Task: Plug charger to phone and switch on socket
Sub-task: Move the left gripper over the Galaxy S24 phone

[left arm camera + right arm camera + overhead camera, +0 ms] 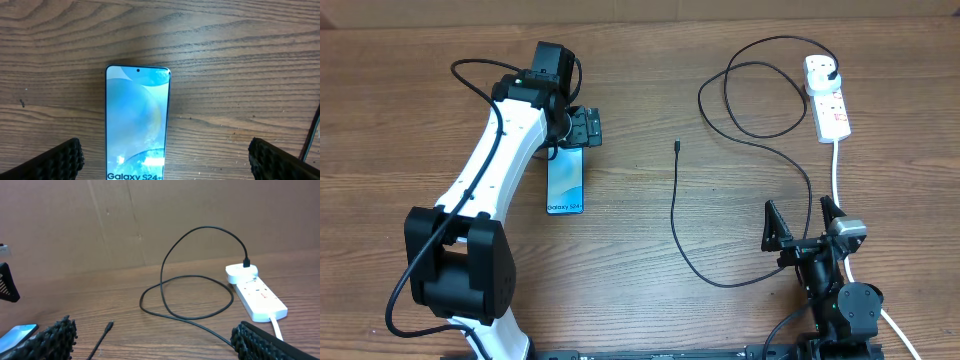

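Wooden tabletop point(650, 100) carries everything. Nearest, the right hand point(799, 208) hangs empty, fingers spread. Just ahead lies the charger point(673, 215), probably limp and light, best pinched at its stiffer connector tip point(678, 147). The phone point(565, 180), likely slick, lies flat beneath the left hand point(582, 130), whose fingers are apart. Farthest, the socket point(828, 100) already holds the plug point(832, 70).

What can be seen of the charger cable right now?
The charger cable is thin, black and rubbery-looking, and lies slack on the wooden table. Its small connector tip rests free, right of the phone and apart from it. From there the cable runs toward the robot, bends right past the open right claw, then curls in loops. Its plug sits in the far end of the white power strip. Nothing grips it.
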